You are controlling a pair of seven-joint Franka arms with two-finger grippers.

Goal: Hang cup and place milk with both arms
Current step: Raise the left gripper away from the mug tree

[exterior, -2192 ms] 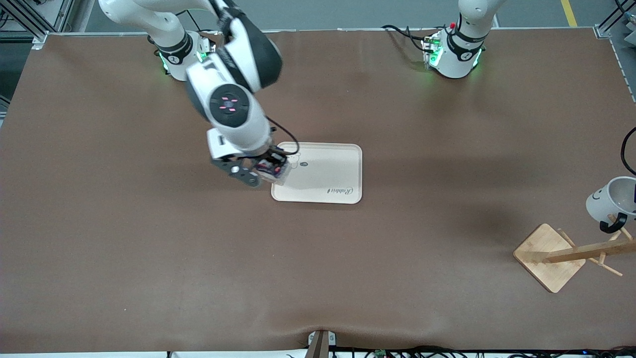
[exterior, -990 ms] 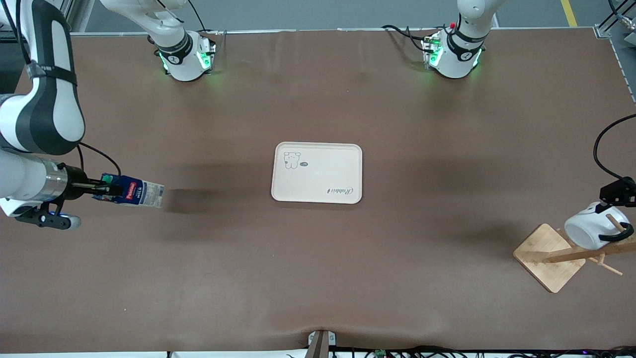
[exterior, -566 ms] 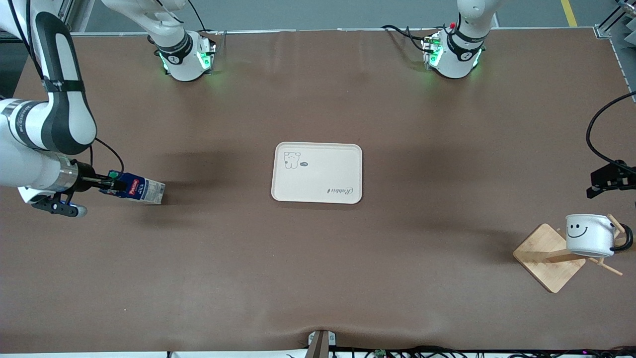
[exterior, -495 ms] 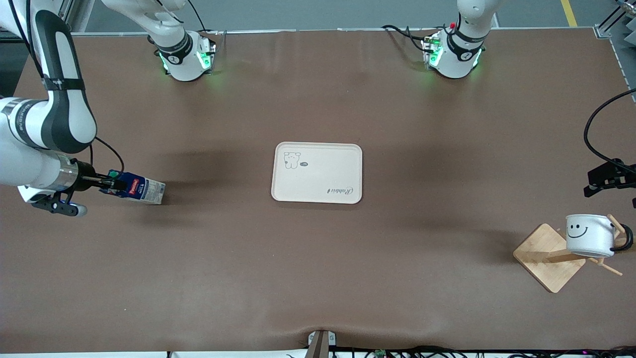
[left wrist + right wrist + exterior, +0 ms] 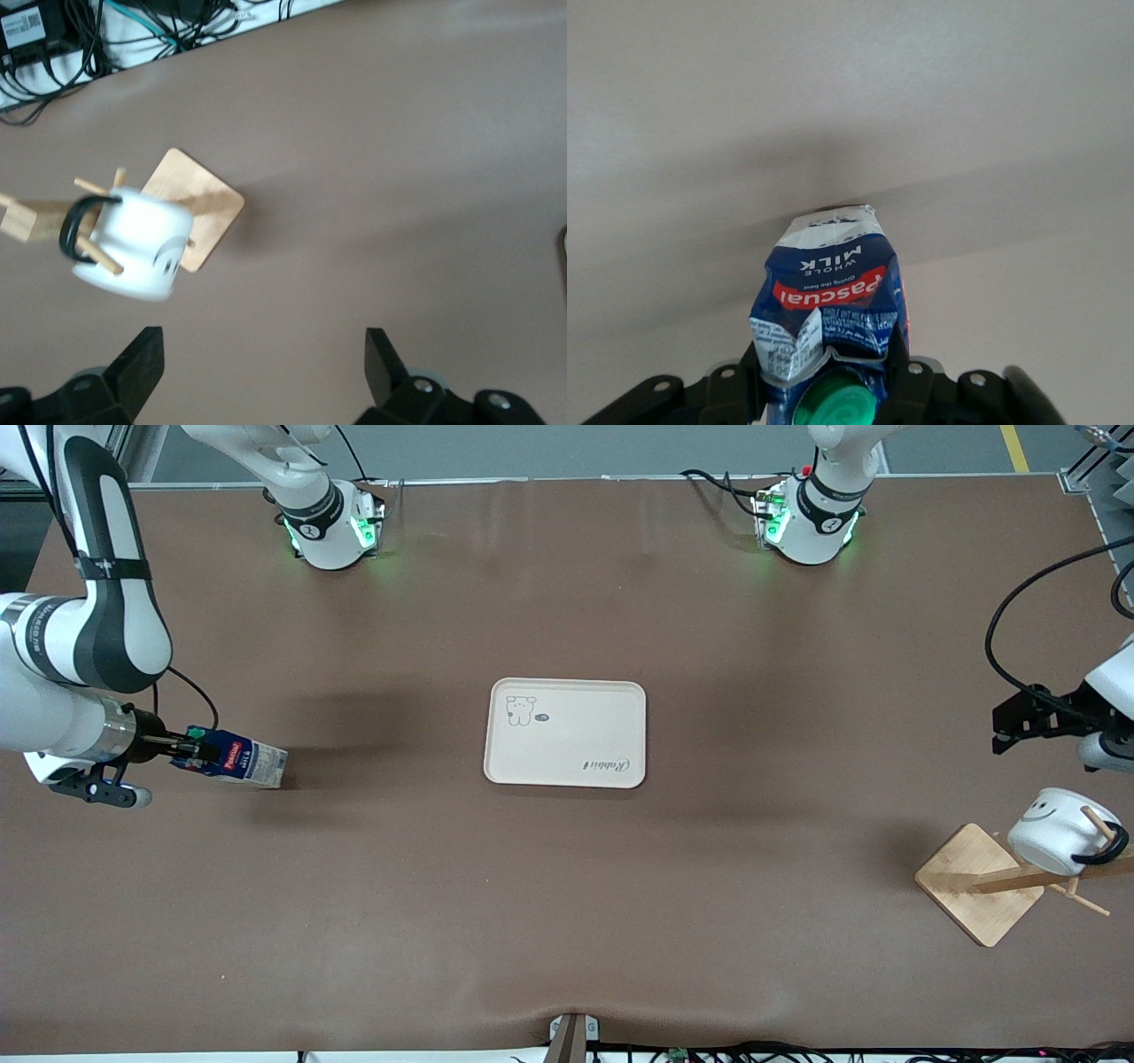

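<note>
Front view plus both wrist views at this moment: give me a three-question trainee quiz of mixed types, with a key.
1. True or false: the milk carton stands on the cream tray.
2. Multiple choice: the smiley mug is
A. hanging by its handle on a peg of the wooden mug rack
B. held in the left gripper
C. lying on the tray
3. Fill in: the right gripper is shut on the ____.

Key:
1. False. The right gripper holds it at the cap end, at the right arm's end of the table, and the tray holds nothing.
2. A. The left gripper is open above it.
3. milk carton
</note>
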